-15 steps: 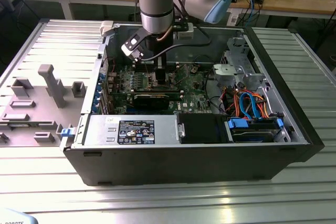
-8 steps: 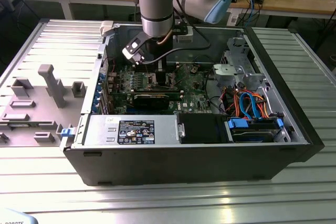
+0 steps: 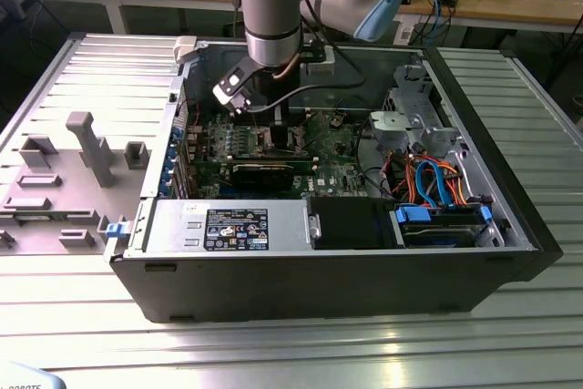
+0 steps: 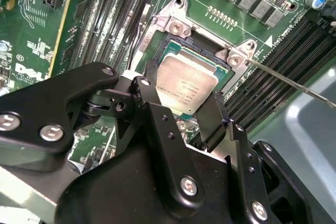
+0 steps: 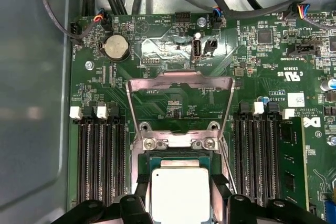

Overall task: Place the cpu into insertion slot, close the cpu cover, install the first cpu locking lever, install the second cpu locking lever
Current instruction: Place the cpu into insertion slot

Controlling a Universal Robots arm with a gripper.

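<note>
One cpu point(image 5: 177, 195), one cpu cover point(image 5: 178, 83), one coin battery point(image 5: 115, 48), two black fingers point(image 4: 212, 121)

Flat square cpu point(image 5: 177, 195), dull silver top, thin green rim: lying level between jaws, inside small square dark insertion slot point(image 4: 175, 24) with silver metal surround. Thin silver windowed cpu cover point(image 5: 181, 81): open, swung back, lying beyond jaws.

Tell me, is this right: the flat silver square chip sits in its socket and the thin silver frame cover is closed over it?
The flat silver square chip sits in its socket, but the thin silver frame cover is open, swung off it, as the first wrist view shows.
</note>
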